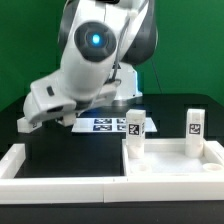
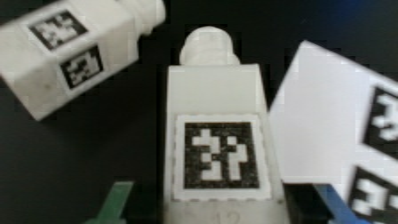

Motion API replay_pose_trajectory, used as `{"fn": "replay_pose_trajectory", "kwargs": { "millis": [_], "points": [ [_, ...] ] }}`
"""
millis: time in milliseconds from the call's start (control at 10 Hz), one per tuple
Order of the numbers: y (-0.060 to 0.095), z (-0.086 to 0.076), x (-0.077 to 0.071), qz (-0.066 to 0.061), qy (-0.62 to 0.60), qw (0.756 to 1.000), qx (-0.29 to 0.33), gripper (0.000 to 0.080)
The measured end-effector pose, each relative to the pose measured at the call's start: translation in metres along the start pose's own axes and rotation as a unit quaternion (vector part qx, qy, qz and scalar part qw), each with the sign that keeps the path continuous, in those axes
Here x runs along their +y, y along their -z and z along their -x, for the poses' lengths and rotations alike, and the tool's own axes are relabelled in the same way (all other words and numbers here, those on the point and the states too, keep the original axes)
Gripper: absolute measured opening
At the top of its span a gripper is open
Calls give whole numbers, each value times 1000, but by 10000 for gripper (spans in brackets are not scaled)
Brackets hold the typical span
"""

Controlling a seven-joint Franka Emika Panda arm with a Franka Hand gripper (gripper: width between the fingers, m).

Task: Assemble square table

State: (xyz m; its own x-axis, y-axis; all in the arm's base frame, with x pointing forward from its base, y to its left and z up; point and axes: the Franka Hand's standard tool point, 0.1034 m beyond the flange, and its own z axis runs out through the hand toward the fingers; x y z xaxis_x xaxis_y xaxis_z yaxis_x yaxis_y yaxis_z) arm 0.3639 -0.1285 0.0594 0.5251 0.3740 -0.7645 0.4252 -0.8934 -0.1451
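The step in hand appears to be fetching a third leg. The tabletop (image 1: 170, 165) lies at the exterior view's right with its raised rim upward. Two tagged legs already stand upright at its far corners: the near-centre leg (image 1: 135, 127) and the right-hand leg (image 1: 194, 124). Judging by how they stand, both look mounted.

The arm leans low toward the exterior view's left, beyond the marker board (image 1: 104, 123). That puts the gripper (image 1: 27, 122) close above the black table (image 1: 60, 150).

In the wrist view the gripper (image 2: 217, 207) straddles a lying leg (image 2: 217, 130). The leg's tag faces the camera and its threaded tip (image 2: 210, 42) points away from the fingers. One green fingertip (image 2: 118, 203) shows on the left of the leg's blunt end and a blue one on the right, with pad against plastic. I therefore read the jaws as closed on the leg, though the crop at the frame edge makes this uncertain.

A spare leg (image 2: 75, 48) lies tilted just beside the chosen one, apart from it. A corner of the marker board (image 2: 347, 95) lies on the other side.

The next move calls for lifting the lying leg without nudging the spare. The leg then has to be turned tip-down and carried to a free near corner hole of the tabletop.
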Motion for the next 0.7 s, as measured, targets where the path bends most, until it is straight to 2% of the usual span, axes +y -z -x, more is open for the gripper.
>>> {"fn": "replay_pose_trajectory", "kwargs": {
  "millis": [100, 200, 300, 400, 500, 600, 700],
  "points": [
    [27, 7, -3, -1, -1, 1000, -2, 291],
    [54, 18, -9, -17, -6, 1000, 11, 291],
    [65, 38, -3, -27, -12, 999, 21, 291],
    [63, 34, 4, -18, -17, 999, 49, 291],
    [62, 28, 4, -17, -11, 996, 82, 291],
    [67, 28, 4, -16, -13, 992, 121, 291],
    [82, 26, -5, -17, -26, 989, 144, 291]
  ]
}}
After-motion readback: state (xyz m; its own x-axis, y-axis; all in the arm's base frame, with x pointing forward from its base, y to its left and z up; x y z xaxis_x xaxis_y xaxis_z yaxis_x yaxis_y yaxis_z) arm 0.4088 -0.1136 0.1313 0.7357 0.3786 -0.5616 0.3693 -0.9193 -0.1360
